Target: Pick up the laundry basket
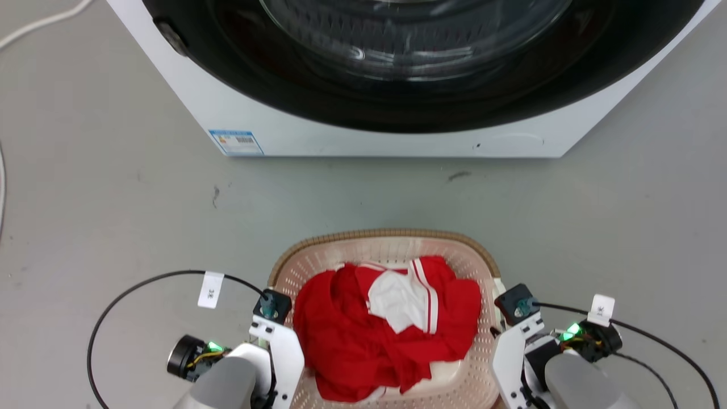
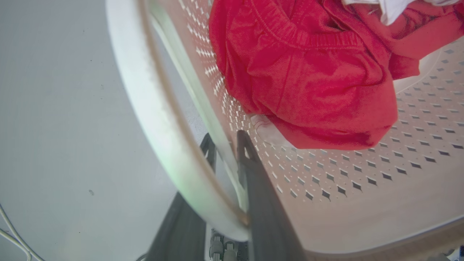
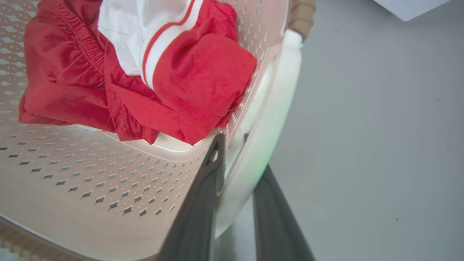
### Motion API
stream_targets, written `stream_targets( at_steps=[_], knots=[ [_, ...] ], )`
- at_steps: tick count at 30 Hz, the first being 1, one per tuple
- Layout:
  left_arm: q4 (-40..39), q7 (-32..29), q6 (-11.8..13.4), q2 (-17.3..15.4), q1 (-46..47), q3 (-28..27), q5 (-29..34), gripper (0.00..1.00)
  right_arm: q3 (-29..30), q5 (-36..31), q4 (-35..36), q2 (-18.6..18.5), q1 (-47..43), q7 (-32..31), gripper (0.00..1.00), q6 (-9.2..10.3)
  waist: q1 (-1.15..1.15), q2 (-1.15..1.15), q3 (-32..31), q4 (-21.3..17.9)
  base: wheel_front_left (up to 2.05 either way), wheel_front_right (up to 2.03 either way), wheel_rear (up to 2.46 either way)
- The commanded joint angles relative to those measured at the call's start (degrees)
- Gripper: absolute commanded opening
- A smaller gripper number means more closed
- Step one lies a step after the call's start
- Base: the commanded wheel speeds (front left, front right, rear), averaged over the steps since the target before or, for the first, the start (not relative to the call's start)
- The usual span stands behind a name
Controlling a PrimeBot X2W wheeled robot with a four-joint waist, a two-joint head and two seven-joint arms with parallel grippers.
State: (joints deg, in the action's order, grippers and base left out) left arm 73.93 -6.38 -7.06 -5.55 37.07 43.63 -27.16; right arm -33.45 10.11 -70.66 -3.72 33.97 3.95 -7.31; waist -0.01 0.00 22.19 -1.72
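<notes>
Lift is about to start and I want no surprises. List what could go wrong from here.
1. The left claw and right claw each pinch just a thin white handle of the laundry basket; either could slip and tip it.
2. The red clothes lie loose against the wall by the right claw; a tilted lift might spill them.
3. The washer stands close ahead; swinging the basket forward could hit it.

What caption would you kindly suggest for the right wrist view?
Right gripper clasping the white side handle of the cream perforated plastic laundry basket, which holds red-and-white clothes.
</notes>
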Motion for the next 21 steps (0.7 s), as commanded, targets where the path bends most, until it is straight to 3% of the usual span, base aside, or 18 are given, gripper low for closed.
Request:
stream_targets(
  at_steps=[1,21],
  knots=[
    [-1.1,-0.3,-0.6,1.7,-0.9,0.9,-0.2,0.0,-1.3,0.3,1.1,1.5,-0.7,0.1,0.0,-0.32,0.01,0.0,-1.9,0.1,0.0,0.0,0.0],
    [-3.7,-5.2,-0.6,-0.4,-8.4,8.2,-8.9,0.0,-12.2,7.9,1.3,1.6,-7.1,-5.1,0.0,-0.51,0.01,0.0,-15.1,-1.0,0.0,0.0,0.0]
  ],
)
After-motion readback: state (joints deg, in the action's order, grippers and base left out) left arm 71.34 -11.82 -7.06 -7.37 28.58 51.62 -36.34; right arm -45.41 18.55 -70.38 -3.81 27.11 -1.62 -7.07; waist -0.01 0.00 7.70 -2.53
